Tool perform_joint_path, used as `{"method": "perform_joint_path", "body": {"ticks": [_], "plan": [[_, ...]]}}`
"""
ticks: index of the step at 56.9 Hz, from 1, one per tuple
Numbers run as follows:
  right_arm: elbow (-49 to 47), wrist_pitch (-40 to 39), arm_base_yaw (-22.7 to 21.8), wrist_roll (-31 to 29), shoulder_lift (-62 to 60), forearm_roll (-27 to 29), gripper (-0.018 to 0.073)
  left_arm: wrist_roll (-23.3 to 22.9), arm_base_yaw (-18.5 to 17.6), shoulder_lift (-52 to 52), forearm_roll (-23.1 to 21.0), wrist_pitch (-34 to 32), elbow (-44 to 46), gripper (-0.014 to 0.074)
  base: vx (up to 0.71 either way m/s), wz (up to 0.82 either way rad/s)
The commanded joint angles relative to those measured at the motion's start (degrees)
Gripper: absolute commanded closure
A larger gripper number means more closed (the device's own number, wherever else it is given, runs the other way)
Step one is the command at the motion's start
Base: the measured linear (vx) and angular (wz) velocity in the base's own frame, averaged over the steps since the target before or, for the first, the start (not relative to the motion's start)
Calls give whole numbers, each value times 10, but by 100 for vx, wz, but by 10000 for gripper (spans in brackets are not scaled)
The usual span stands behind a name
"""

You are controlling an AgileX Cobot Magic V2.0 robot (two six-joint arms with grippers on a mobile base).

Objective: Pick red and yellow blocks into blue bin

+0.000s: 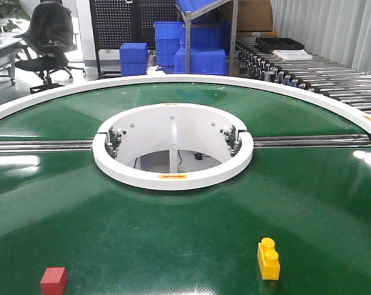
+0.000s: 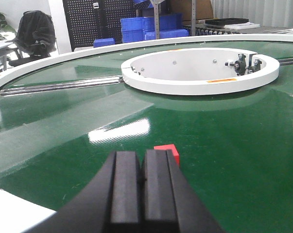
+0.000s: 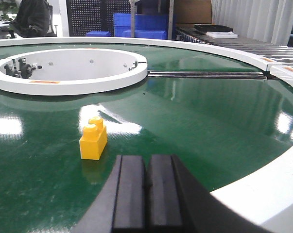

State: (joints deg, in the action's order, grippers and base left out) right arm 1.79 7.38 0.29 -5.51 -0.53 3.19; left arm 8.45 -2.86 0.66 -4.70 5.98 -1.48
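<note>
Front overview, low wrist views, shared ring

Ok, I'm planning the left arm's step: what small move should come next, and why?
Probably open the left tool and ease it forward, slightly to the right. It is shut with nothing in it, and the red block lies untouched on the green belt just beyond its tip, a little right of centre.
</note>
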Motion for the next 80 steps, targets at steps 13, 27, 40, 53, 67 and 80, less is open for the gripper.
{"method": "perform_joint_path", "body": {"ticks": [13, 27, 40, 53, 67, 80], "plan": [[4, -48, -3, -3, -6, -4, 569, 0, -4, 10, -6, -50, 9, 594, 0, 0], [4, -48, -3, -3, -6, -4, 569, 0, -4, 10, -6, -50, 9, 594, 0, 0], [4, -52, -3, -3, -6, -4, 569, 0, -4, 10, -6, -51, 9, 594, 0, 0], [3, -154, -3, -3, -6, 0, 569, -29, -4, 10, -6, -162, 27, 594, 0, 0], [-160, -211, -3, -15, 18, 2, 569, -29, -4, -19, -3, -139, 221, 594, 0, 0], [-388, -115, -3, -42, 216, 2, 569, -11, -4, -231, -3, -60, 444, 594, 0, 0]]}}
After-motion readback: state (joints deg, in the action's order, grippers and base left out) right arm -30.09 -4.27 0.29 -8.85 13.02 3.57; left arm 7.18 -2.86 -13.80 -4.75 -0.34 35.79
